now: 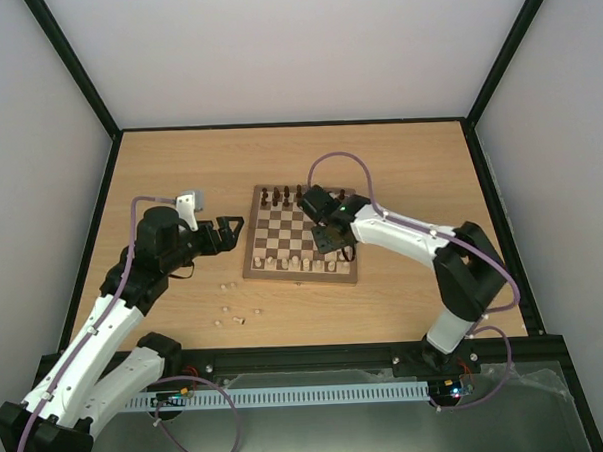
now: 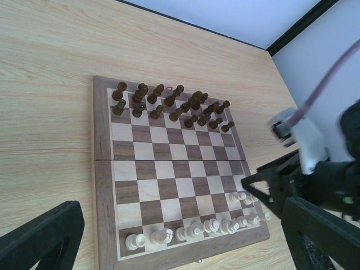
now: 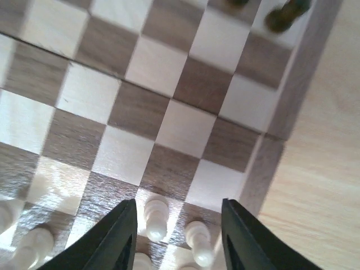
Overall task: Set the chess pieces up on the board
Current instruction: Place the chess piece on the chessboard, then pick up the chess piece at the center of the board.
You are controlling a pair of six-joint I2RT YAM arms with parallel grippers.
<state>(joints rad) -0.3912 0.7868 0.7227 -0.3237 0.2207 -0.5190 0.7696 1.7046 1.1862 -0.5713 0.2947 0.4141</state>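
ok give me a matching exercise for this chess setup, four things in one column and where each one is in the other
Things:
1. dark pieces
2. loose pale pieces
3. left gripper
4. right gripper

Places:
A. over pale pawns at the near right corner of the board
B. on the table, left of the board
C. on the board's far rows
D. open, just off the board's left edge

Pairs: 1-C, 2-B, 3-D, 4-A
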